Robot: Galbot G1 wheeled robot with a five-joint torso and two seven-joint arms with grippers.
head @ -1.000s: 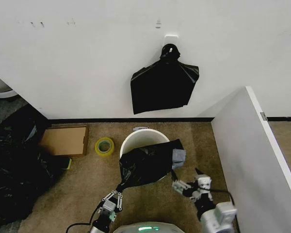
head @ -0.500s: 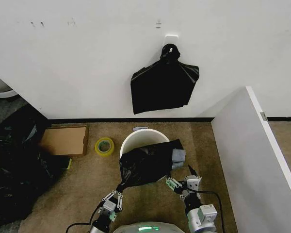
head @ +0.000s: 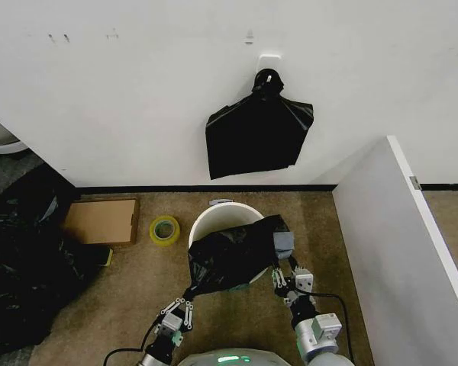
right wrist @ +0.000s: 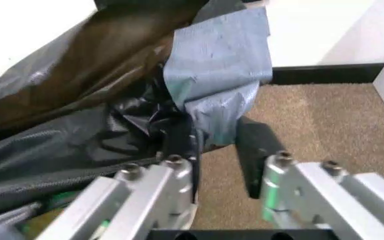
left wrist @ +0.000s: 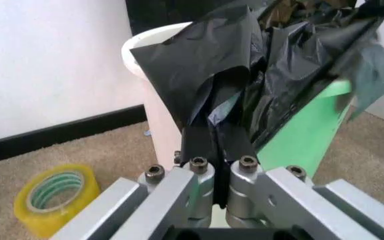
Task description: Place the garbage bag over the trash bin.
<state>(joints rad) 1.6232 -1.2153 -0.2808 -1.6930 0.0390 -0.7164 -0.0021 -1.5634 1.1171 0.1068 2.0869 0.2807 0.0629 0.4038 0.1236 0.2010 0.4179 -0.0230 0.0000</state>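
Note:
The trash bin (head: 223,215) is a round white bucket on the carpet by the wall. The garbage bag (head: 233,259), glossy black, lies draped over its near rim and front. My left gripper (head: 177,313) is low and near, shut on a stretched corner of the bag; in the left wrist view its fingers (left wrist: 199,175) pinch a black strip below the bag (left wrist: 245,65) and bin (left wrist: 157,115). My right gripper (head: 291,278) is closing at the bag's right edge. In the right wrist view a greyish flap of the bag (right wrist: 219,75) hangs just ahead of the closing gripper (right wrist: 229,167).
A squarish knotted black bag (head: 258,133) hangs on the wall above the bin. A yellow tape roll (head: 165,229) and a flat cardboard box (head: 101,221) lie left of the bin. A dark heap (head: 23,259) lies far left. A white partition (head: 397,244) stands to the right.
My right gripper has swung in from the right and moved forward, up to the bag's right edge. The left gripper has kept its hold and place.

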